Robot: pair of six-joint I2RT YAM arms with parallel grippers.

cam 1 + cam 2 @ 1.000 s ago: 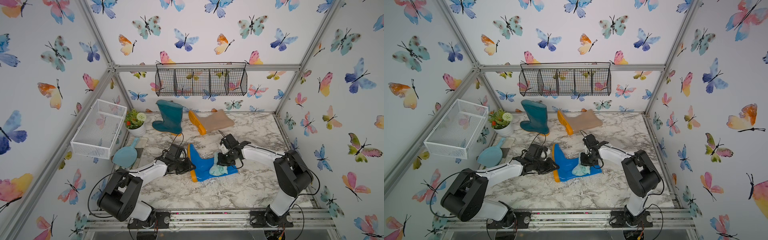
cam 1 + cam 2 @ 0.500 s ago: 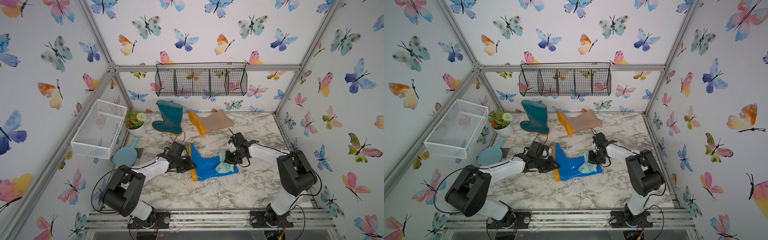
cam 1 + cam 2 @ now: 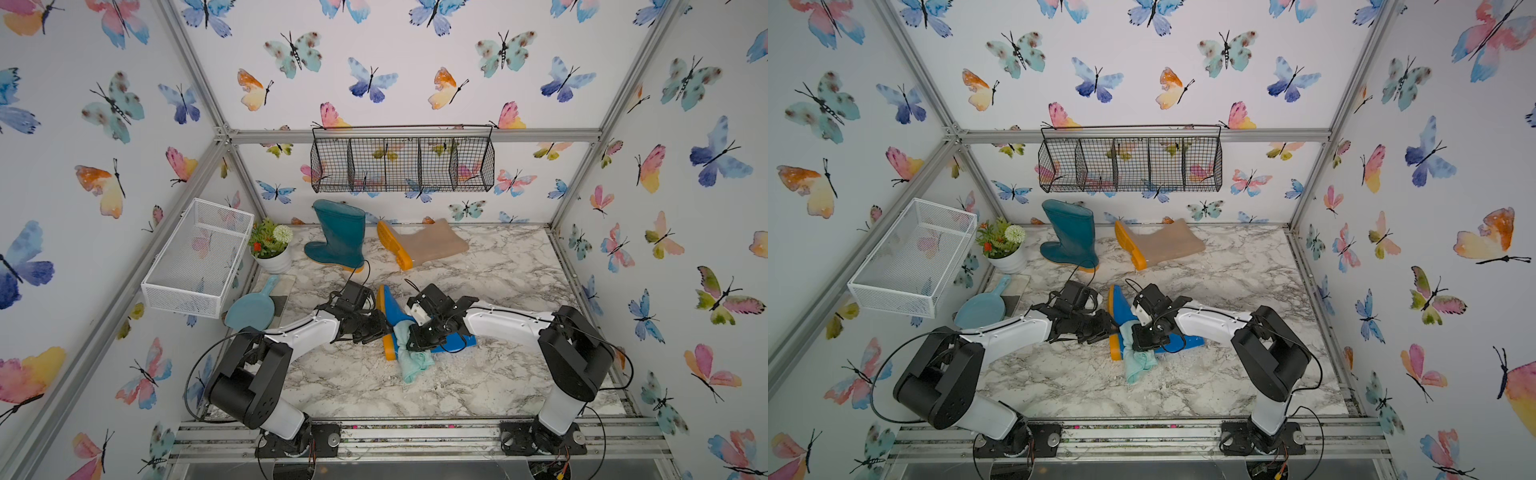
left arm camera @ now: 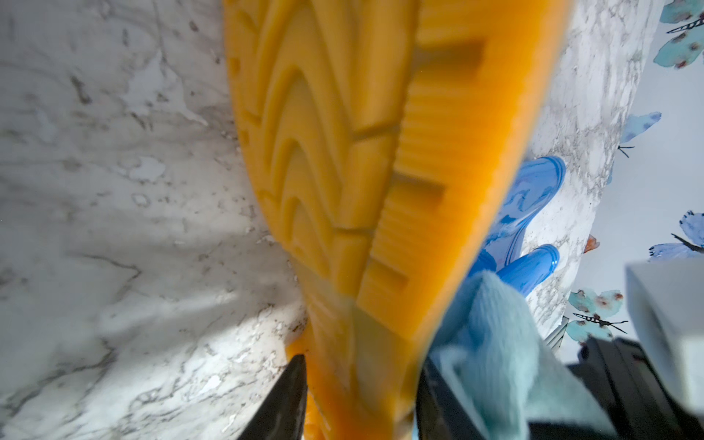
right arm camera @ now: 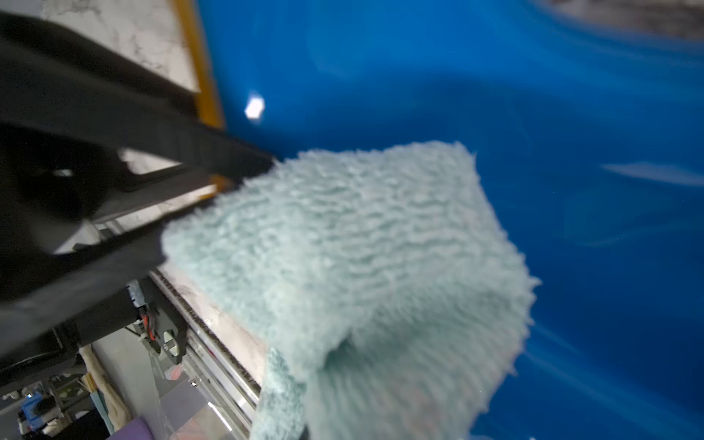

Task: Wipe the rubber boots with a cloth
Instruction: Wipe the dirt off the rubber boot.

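The bright blue boot [image 3: 392, 305] [image 3: 1121, 305] lies on its side mid-table, orange sole [image 4: 362, 152] facing my left arm. My left gripper [image 3: 384, 328] [image 3: 1106, 328] [image 4: 360, 384] straddles the sole's narrow middle, jaws apart, with a thin gap beside one finger [image 4: 293, 392]. My right gripper [image 3: 415, 338] [image 3: 1140, 340] is shut on the pale aqua cloth [image 3: 413, 361] [image 3: 1140, 361] [image 5: 343, 247]. The cloth lies against the boot's ankle and hangs to the table. The dark teal boot [image 3: 338, 235] stands upright at the back. The beige boot [image 3: 432, 245] lies on its side beside it.
A potted plant [image 3: 272, 249] and a light blue scoop [image 3: 253, 307] sit at the left edge. A white mesh basket [image 3: 195, 257] hangs on the left wall, a black wire basket [image 3: 401, 164] on the back wall. A metal rail [image 3: 415, 432] runs along the front.
My right gripper has dragged the cloth along the blue boot from its shaft to the heel end. My left gripper's jaws have widened around the sole.
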